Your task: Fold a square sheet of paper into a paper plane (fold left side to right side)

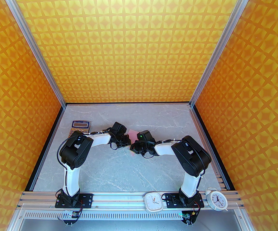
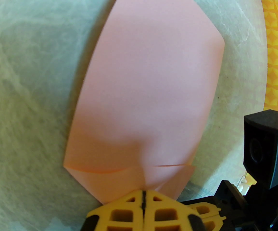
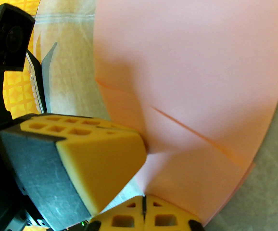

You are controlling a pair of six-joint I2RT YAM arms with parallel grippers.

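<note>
Paper: square sheet of paper (image 1: pixel 132 132) is seen mid-frame on the tabletop (image 1: pixel 119 174) in the top view | Claws: left claw (image 2: pixel 143 201) and right claw (image 3: pixel 143 202) are pressed together at its point | Done: two corners folded in | Remaining: body and wing folds judged outstanding

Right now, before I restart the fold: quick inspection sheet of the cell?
Surface: grey marbled table, nothing spilled seen.
Job's things: pink sheet of paper on the table, two corners folded into a point at the grippers.
Clutter: calculator far left; square clock and round alarm clock on the near rail.
Grippers: left gripper and right gripper both shut, tips at the paper's point.
Cables: black cables routed base to wrist.
Surroundings: orange patterned walls.
</note>
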